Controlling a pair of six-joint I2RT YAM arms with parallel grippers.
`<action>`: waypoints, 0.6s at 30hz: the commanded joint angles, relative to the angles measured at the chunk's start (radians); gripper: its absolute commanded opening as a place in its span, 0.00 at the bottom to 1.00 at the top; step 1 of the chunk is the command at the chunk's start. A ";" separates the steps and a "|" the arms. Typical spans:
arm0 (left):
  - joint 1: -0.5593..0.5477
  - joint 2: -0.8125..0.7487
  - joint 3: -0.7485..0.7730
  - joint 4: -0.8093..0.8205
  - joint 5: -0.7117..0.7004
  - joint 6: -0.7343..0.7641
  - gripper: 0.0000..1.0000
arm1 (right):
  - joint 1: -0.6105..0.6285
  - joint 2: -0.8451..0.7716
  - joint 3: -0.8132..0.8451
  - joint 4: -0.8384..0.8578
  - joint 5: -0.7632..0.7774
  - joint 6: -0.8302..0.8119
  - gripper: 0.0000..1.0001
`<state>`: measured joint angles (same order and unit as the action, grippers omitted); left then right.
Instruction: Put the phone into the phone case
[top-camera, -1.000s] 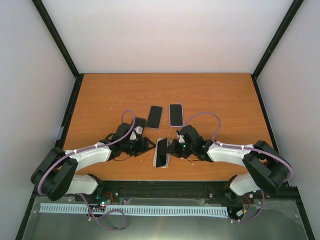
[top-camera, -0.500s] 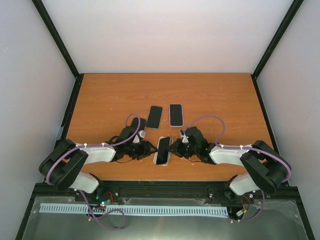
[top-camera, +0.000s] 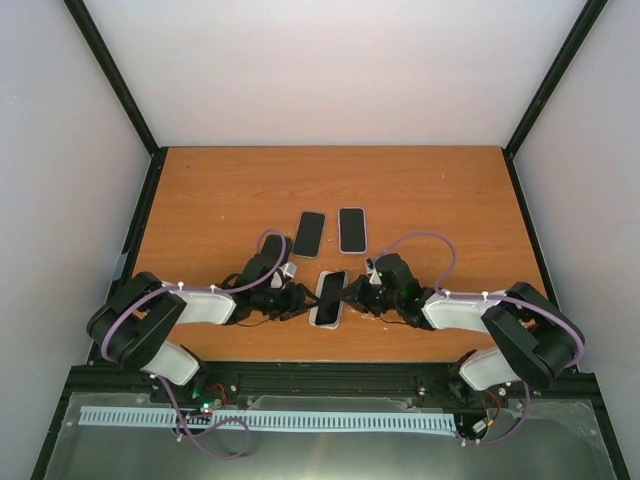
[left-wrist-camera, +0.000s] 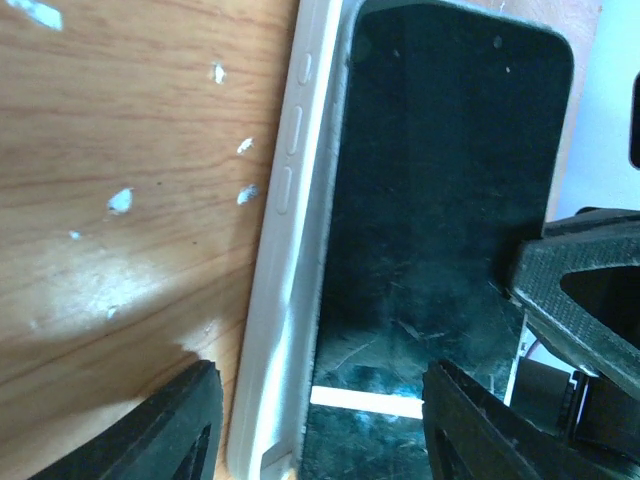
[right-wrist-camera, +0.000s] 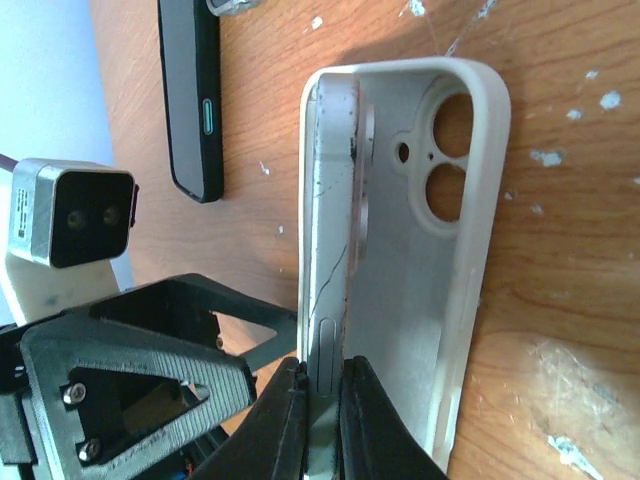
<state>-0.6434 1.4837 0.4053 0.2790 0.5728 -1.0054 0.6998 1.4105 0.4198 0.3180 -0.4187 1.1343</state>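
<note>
The phone (right-wrist-camera: 330, 200) was pinched on edge in the right pincer (right-wrist-camera: 318, 385), tilted into the white phone case (right-wrist-camera: 470, 260) beside its fingertips, both being straddled by the spread left pincer (left-wrist-camera: 320, 385).

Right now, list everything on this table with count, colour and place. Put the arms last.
table: one, orange-brown wood, under everything.
phone case: one, white, lying open side up near the front middle, between the two grippers.
phone: one, black screen with a pale side, tilted into the case with one long edge raised.
spare phones: three, a black phone and a light-rimmed phone side by side behind the case, and another black phone partly hidden by the left gripper, flat on the table.
left gripper: one, black, fingers spread wide over the case and phone.
right gripper: one, black, fingertips pinched on the raised edge of the phone.
</note>
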 joint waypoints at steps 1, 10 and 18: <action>-0.022 0.027 0.003 0.061 0.026 -0.028 0.55 | -0.012 0.051 -0.010 0.100 0.029 -0.011 0.03; -0.030 0.024 0.001 0.087 0.029 -0.038 0.50 | -0.013 0.217 -0.004 0.191 -0.055 -0.079 0.03; -0.053 0.008 -0.018 0.173 0.063 -0.108 0.44 | -0.013 0.216 -0.012 0.161 -0.020 -0.083 0.12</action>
<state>-0.6575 1.5040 0.3855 0.3424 0.5713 -1.0622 0.6769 1.6039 0.4168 0.5774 -0.4835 1.0889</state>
